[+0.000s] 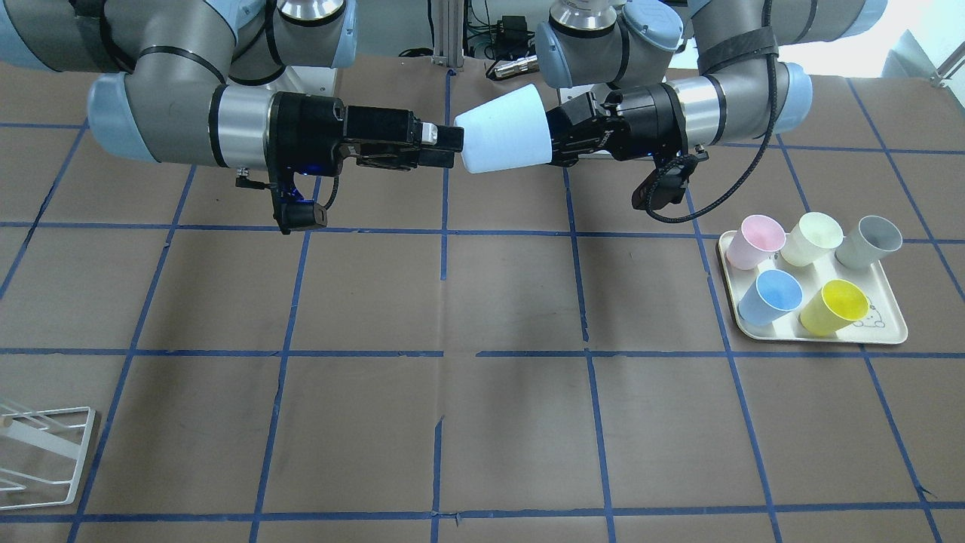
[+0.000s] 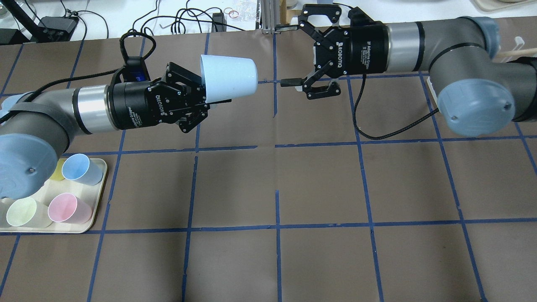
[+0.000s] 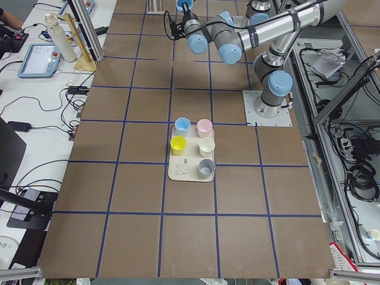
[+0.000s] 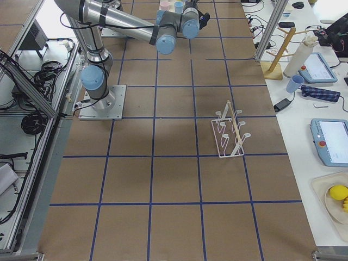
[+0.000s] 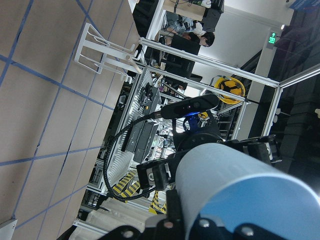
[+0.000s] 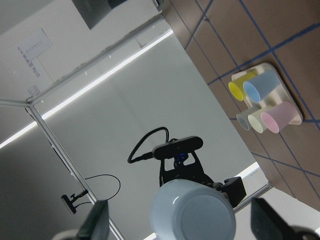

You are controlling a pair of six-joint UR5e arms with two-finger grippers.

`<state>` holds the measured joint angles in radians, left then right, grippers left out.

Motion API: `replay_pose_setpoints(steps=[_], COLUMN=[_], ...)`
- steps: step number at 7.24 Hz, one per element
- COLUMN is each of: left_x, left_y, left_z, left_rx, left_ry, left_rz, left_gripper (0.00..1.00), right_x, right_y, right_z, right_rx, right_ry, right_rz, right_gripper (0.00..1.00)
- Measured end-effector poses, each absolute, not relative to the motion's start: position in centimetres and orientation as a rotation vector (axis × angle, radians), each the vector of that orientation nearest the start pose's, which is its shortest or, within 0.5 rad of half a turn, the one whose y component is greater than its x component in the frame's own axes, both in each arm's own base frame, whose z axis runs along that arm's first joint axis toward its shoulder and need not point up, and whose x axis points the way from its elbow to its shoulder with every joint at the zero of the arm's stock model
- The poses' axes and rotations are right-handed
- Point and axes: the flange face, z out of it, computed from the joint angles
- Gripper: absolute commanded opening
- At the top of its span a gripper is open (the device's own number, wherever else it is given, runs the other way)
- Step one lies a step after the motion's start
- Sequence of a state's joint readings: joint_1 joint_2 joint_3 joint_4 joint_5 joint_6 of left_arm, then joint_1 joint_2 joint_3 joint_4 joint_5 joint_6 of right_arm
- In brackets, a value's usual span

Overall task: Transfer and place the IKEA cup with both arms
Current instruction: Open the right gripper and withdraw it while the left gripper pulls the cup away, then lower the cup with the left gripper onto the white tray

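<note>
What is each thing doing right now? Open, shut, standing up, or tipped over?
Cup, held sideways in the air, base toward right gripper.
Left gripper, shut on the cup.
Right gripper, open, not touching the cup.
Five other cups, upright on the tray.
Rack, standing on the table.

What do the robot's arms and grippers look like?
The left arm and right arm are silver-grey tubes with light-blue joint caps. The left gripper and right gripper are black, lettered ROBOTIQ in white, with black cables looping to wrist cameras.
</note>
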<state>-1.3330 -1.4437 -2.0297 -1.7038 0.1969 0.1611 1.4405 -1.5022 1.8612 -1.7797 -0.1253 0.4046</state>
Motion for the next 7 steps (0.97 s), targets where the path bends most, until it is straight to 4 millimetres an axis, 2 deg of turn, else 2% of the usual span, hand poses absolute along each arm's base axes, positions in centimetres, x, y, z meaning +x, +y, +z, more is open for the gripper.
replay_pose_setpoints(steps=[1, 2, 3, 5, 7], left_x=[-12.2, -10.6, -8.3, -3.6, 0.8], left_y=[-44.1, -44.3, -44.6, -45.2, -45.3], left_z=[39.6, 39.9, 40.2, 41.0, 41.8], left_rx=[0.378, 0.360, 0.352, 0.332, 0.243], left_ry=[-1.820, -1.976, -2.138, -2.493, -2.794], left_rz=[-0.129, -0.134, -0.138, -0.180, -0.223], left_gripper=[0.00, 0.00, 0.00, 0.00, 0.00], right_x=[13.3, 11.1, 9.9, 8.7, 8.9], right_y=[-52.7, -52.8, -52.3, -50.1, -47.8], right_z=[41.8, 41.3, 41.4, 43.0, 43.9], right_rx=[0.621, 0.675, 0.710, 0.756, 0.765], right_ry=[1.658, 1.770, 1.915, 2.216, 2.524], right_rz=[0.282, 0.242, 0.204, 0.105, 0.021], right_gripper=[1.00, 1.00, 1.00, 1.00, 1.00])
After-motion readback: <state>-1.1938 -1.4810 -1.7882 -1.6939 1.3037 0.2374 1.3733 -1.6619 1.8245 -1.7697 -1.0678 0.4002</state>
